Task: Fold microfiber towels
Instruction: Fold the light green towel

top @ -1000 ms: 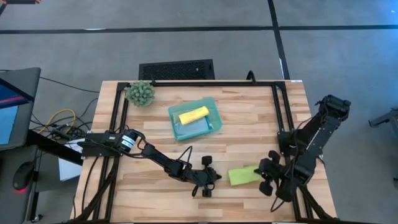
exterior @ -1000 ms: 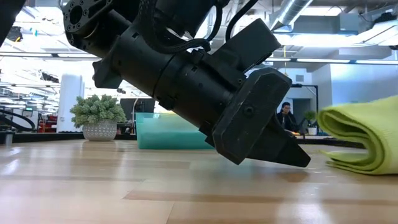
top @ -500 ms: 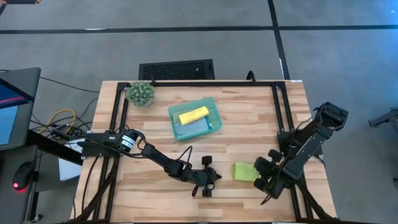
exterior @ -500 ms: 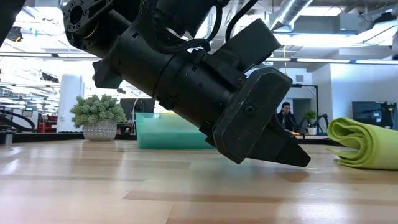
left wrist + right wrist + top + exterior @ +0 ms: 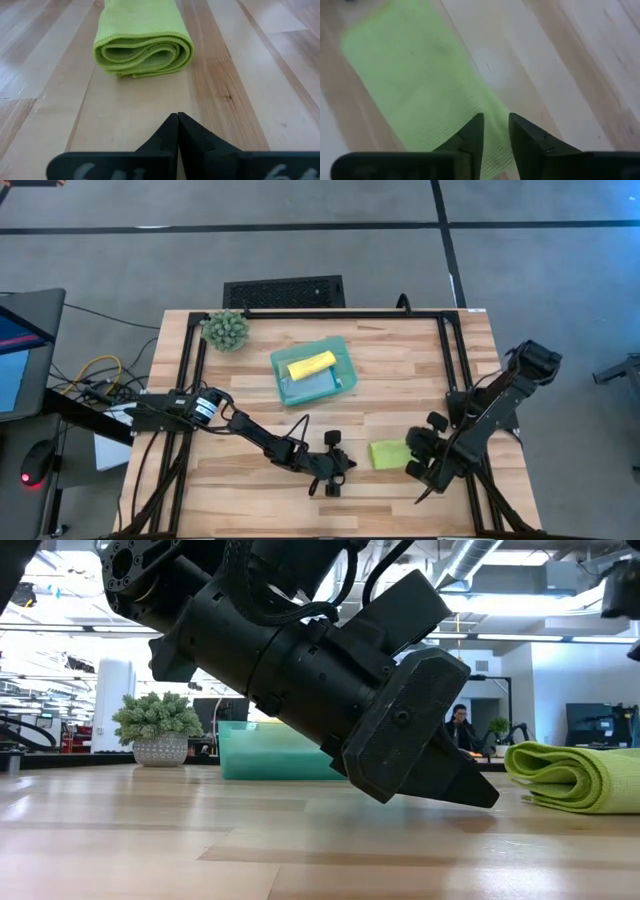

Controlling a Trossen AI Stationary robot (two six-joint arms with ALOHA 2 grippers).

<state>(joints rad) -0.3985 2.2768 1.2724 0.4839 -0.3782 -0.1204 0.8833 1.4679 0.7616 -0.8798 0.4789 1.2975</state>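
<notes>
A lime green microfiber towel (image 5: 388,454) lies folded in several layers on the table, right of centre near the front; its folded end (image 5: 143,49) faces my left gripper. My left gripper (image 5: 177,120) (image 5: 348,466) is shut and hangs low over the wood, a short way left of the towel. My right gripper (image 5: 495,125) (image 5: 412,464) points steeply down over the towel's right end (image 5: 485,145), with a small gap between its fingertips. A yellow towel (image 5: 312,364) rests in the teal tray (image 5: 340,348) on a light blue one (image 5: 318,385). My right gripper's fingers (image 5: 472,131) stand over the lime towel's right end, coming from above. The towel lies flat on the table (image 5: 575,780). Whether the fingertips touch the cloth, I cannot tell.
A spiky green plant ball (image 5: 226,330) stands at the far left corner. The teal tray sits at the table's far middle. A black frame (image 5: 445,360) runs along the table's edges. In the low view a person (image 5: 460,730) sits in the room behind.
My right gripper has tipped further down and gone a little toward the table's far edge. The lime towel, whose end stood raised a second ago, now lies low and flat on the table, shifted slightly left.
</notes>
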